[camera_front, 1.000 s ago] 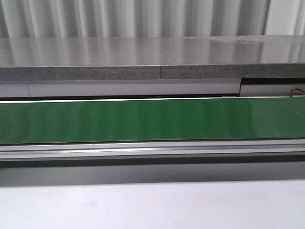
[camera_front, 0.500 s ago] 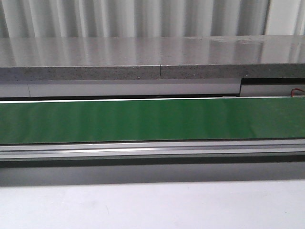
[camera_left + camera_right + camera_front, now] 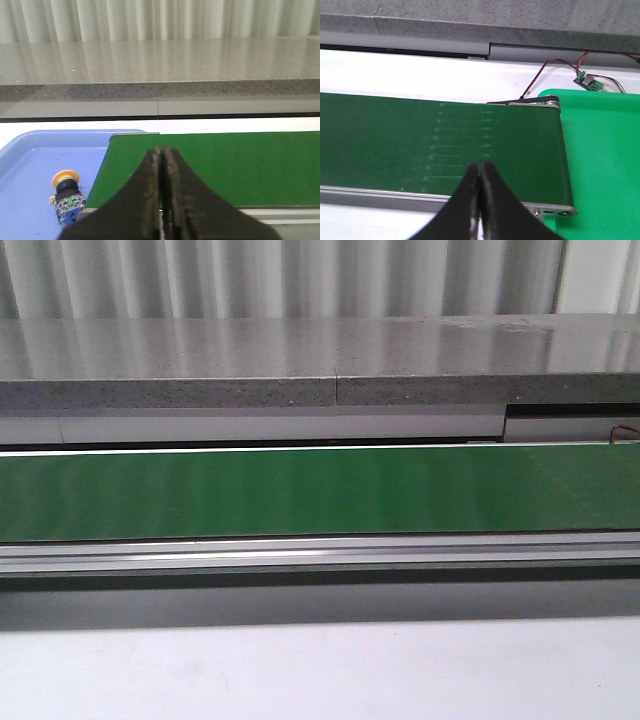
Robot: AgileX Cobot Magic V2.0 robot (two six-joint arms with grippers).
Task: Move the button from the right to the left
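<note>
While nothing has shifted, button (image 3: 66, 196) on blue tray (image 3: 30, 165).

Both grippers closed and empty

The left gripper (image 3: 161, 200) holds its black fingers pressed together, and the right gripper (image 3: 480, 200) does likewise, each gripping nothing.

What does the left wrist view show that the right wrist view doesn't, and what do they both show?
Only the left wrist view shows the light blue plastic tray with the small orange-topped push button lying in it, beside the belt's end, plus the left tool, shut and empty. Only the right wrist view shows the bright green tray, a small circuit board with red and black wires, and the right tool, also shut. Both show the dark green conveyor belt and the grey speckled stone ledge.
</note>
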